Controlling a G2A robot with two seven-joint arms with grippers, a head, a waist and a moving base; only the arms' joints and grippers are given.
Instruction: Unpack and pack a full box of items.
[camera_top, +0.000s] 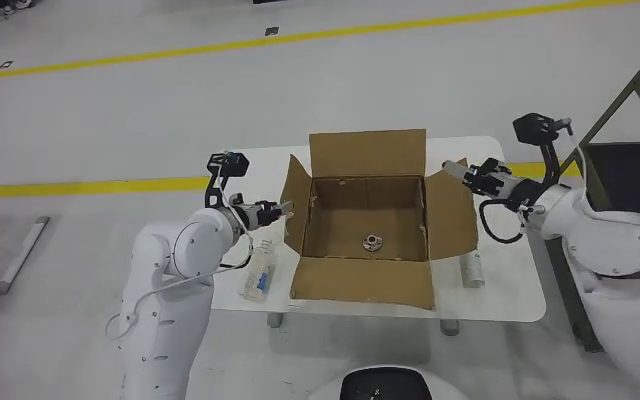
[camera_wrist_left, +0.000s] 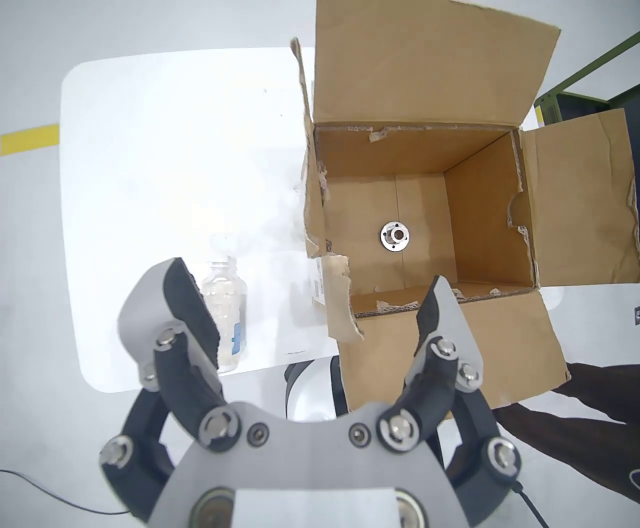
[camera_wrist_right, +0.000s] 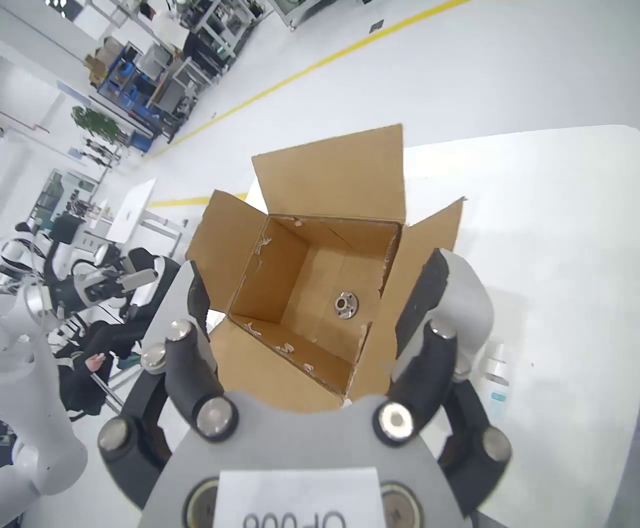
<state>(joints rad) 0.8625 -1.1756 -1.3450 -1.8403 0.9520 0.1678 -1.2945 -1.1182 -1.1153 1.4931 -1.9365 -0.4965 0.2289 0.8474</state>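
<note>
Open cardboard box (camera_top: 362, 282) parked mid-surface (camera_top: 500, 295) — just one item is seen inside.
All four flaps are opened up, and a small round metal flange (camera_top: 372, 241) is seen lying on the box floor, roughly in the middle. A clear bottle (camera_top: 260, 272) is laid on its side just beside the box's left wall, and a white bottle (camera_top: 471, 268) is laid by the right flap. The left jaws are held spread wide next to the left flap — the right jaws are spread too, over by the right flap.
</note>
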